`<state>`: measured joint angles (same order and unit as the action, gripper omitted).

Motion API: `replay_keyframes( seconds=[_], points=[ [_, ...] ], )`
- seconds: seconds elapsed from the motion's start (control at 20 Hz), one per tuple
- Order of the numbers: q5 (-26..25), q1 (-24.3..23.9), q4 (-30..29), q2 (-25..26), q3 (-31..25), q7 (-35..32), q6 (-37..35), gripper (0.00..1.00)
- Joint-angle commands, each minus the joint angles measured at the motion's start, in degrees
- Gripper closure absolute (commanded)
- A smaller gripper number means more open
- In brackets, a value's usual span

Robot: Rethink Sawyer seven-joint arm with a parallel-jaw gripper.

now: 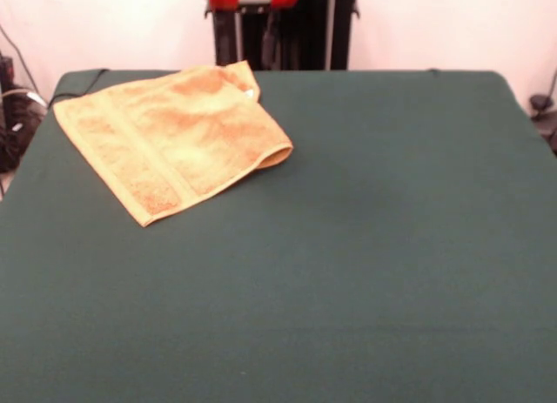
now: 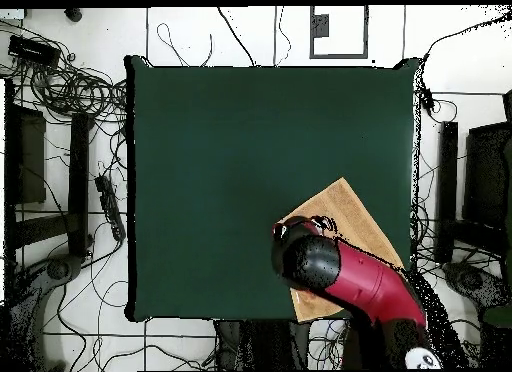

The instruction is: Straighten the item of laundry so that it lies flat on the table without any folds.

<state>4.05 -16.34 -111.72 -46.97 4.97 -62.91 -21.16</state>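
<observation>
Orange-tan terry towel (image 1: 174, 137) is sitting on the dark green bench (image 1: 348, 264), up in the far left corner as the front camera sees it; most of the cloth surface around it is bare. It's turned like a diamond, not square with the bench edges; one woven border band runs along its left side. It isn't flat; the right-hand part looks doubled over, with a rounded fold at the right corner and a little flipped-up corner at the far edge with something small and white on it, maybe a tag.

From overhead, the towel (image 2: 345, 213) lies close to the bench edge (image 2: 135, 188) on the robot's side; the red and black arm (image 2: 350, 278) hangs right over part of it and hides that bit. The end effector is somewhere under the arm's bulk, so I can't tell if it's released or clenched; the front camera only catches the red base at the top.
</observation>
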Motion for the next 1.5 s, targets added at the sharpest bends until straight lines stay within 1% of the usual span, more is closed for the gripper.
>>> replay_keyframes(
  seconds=[0.05,0.15,0.2,0.35,0.55,0.7,1.1,1.4,1.5],
  points=[
    [0.71,-1.82,11.47,10.81,-10.63,-5.22,-2.26,0.0],
    [0.11,-1.83,13.25,11.63,-10.51,-4.66,-4.12,0.0],
    [-1.38,-2.61,15.71,12.46,-11.08,-2.28,-5.22,0.0],
    [-3.35,-3.35,19.5,13.55,-11.22,0.58,-8.87,0.0],
    [-5.67,-4.86,19.96,13.7,-13.27,2.8,-9.05,0.0],
    [-6.37,-5.76,22.93,15.62,-14.74,4.35,-10.95,0.0],
    [-10.26,-8.01,30.98,20.31,-18.55,7.22,-15.3,0.0],
    [-12.75,-9.84,31.46,21.42,-20.91,6.79,-14.7,0.0],
    [-13.69,-10.39,33.48,23.03,-21.55,7.73,-15.87,0.0]
  ],
)
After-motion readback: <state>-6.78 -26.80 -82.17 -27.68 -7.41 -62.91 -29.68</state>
